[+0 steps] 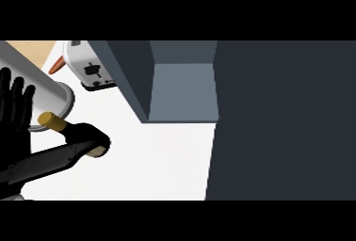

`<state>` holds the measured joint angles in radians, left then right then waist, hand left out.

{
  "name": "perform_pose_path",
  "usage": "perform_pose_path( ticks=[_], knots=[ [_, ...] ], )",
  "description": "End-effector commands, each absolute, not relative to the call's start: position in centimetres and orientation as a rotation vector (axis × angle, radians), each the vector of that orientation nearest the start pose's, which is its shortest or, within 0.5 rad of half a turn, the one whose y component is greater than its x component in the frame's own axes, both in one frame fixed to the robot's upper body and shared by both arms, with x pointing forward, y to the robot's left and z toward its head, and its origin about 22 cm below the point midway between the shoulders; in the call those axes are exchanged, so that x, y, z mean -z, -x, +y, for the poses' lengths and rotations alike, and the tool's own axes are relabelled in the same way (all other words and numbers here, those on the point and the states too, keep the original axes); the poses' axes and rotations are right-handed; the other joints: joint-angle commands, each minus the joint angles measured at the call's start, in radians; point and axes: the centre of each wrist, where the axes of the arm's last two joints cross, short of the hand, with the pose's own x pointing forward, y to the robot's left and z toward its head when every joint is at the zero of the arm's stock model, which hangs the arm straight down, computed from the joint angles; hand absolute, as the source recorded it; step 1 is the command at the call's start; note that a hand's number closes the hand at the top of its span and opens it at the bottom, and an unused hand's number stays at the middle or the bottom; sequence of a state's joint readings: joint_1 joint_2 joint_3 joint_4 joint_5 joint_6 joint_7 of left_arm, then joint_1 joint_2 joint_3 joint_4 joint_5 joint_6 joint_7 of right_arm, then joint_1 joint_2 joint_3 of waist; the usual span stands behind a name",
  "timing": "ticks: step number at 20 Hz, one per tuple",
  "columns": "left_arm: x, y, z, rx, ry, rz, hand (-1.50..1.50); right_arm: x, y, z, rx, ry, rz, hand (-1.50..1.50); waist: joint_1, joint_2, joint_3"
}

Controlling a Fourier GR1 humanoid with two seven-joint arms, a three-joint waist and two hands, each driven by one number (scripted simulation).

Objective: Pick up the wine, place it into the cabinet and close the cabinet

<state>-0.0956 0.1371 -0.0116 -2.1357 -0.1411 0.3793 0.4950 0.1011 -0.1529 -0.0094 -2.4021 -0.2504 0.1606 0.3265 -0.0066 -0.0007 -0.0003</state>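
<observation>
Inspector A: Left hand [15, 101] is matte black throughout, with long slender fingers [26, 96].

Inspector B: Confirmed. Right hand [89, 135] is not in view. No markings seen.

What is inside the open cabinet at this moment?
The cabinet shows only bare grey walls and a shelf; nothing stands there. Its dark door hides any part further right.

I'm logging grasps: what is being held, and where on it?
Only the left hand shows, open and holding nothing; the wine bottle stands unheld beside it.
</observation>
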Motion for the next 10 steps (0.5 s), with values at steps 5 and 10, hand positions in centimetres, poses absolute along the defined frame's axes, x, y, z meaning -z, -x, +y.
perform_pose_path(
  ticks=[5, 10],
  knots=[
    [-8.4, -22.2, 26.0, -0.290, -0.375, -1.724, -1.50, -18.1, -13.3, -24.9, -0.249, -0.290, -1.996, -1.50, 0.001, 0.000, -0.001],
    [-6.8, -23.4, 27.9, -0.286, -0.383, -1.716, -1.50, -18.1, -13.4, -25.8, -0.230, -0.307, -1.980, -1.50, 0.000, 0.000, 0.000]
  ],
)
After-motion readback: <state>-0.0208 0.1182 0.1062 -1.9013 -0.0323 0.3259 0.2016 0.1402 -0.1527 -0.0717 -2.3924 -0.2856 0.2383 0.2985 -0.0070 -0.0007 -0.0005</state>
